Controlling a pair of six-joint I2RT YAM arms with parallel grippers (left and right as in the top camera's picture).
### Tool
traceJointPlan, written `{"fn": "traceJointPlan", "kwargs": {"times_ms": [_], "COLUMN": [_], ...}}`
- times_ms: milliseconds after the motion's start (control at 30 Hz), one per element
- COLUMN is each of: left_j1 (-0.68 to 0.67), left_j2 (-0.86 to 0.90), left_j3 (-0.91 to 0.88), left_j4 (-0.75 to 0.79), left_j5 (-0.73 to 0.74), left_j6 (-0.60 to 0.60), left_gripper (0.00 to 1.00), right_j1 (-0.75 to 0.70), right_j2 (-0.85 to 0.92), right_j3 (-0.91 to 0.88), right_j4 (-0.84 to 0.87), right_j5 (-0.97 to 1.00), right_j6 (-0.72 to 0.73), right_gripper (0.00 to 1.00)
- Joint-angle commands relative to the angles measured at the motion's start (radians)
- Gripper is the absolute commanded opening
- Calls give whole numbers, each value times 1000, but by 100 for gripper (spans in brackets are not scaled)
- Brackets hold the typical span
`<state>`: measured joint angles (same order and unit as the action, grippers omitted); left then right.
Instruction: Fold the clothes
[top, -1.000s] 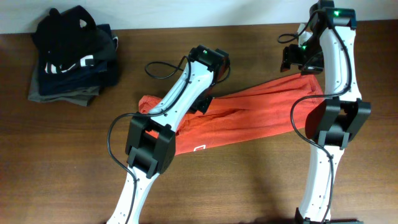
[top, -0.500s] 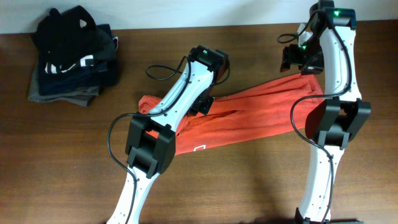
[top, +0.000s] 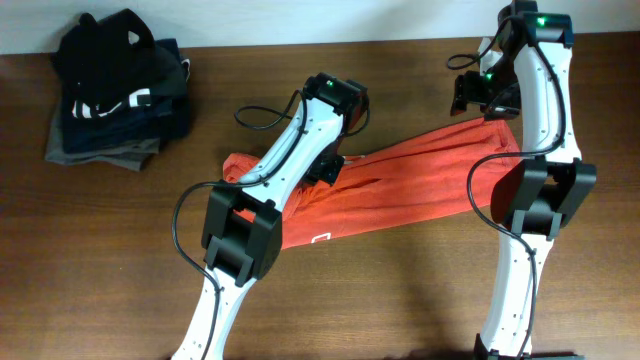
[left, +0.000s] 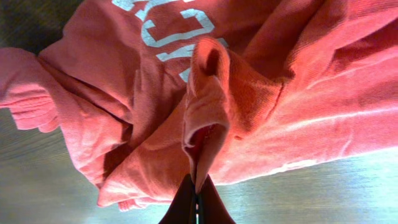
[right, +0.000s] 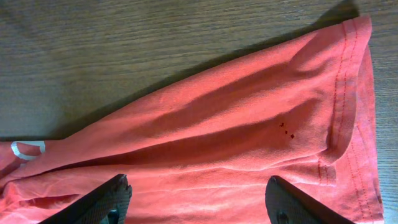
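Pinching a ridge of the shirt (top: 410, 185) in my tightly closed left gripper (left: 196, 190), right gripper (right: 200, 196) spread wide and empty, I judged folding barely begun: it lay crumpled.

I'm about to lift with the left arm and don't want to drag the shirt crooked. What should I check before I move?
1. Grip of the left gripper on a pinched fold of the T-shirt: ok, shut on the cloth.
2. Hold of the right gripper on the hem end: not ok, its jaws are open over the cloth and grip nothing.
3. Shirt lying flat: not ok, it is bunched and creased around the left pinch.
4. The stack of folded garments clear of the shirt: ok, it sits apart at the far left.
5. Number of layers in the left pinch: cannot tell.
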<state>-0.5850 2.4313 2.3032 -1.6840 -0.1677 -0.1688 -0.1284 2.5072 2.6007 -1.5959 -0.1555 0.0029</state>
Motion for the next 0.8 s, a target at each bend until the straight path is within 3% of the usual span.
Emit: {"fn": "traceJointPlan", "kwargs": {"times_ms": [0, 233, 500, 633, 767], "left_j1": [5, 5, 5, 5, 24], "left_j2": [-56, -77, -166, -194, -193], "left_j3": [21, 16, -198, -317, -412], "left_j4": [-5, -5, -5, -5, -5], "left_j5": [31, 166, 198, 115, -45], "left_j6": [-2, 4, 19, 23, -66], "left_gripper": [0, 0, 0, 1, 0], "right_j1": [-4, -4, -4, -4, -4], "right_j2": [0, 0, 0, 0, 0], "right_j3": [0, 0, 0, 0, 0], "right_j4": [0, 0, 0, 0, -2], "right_j5": [10, 14, 36, 36, 36], "right_j6": [2, 2, 2, 3, 3], "right_gripper": [74, 74, 78, 78, 78]}}
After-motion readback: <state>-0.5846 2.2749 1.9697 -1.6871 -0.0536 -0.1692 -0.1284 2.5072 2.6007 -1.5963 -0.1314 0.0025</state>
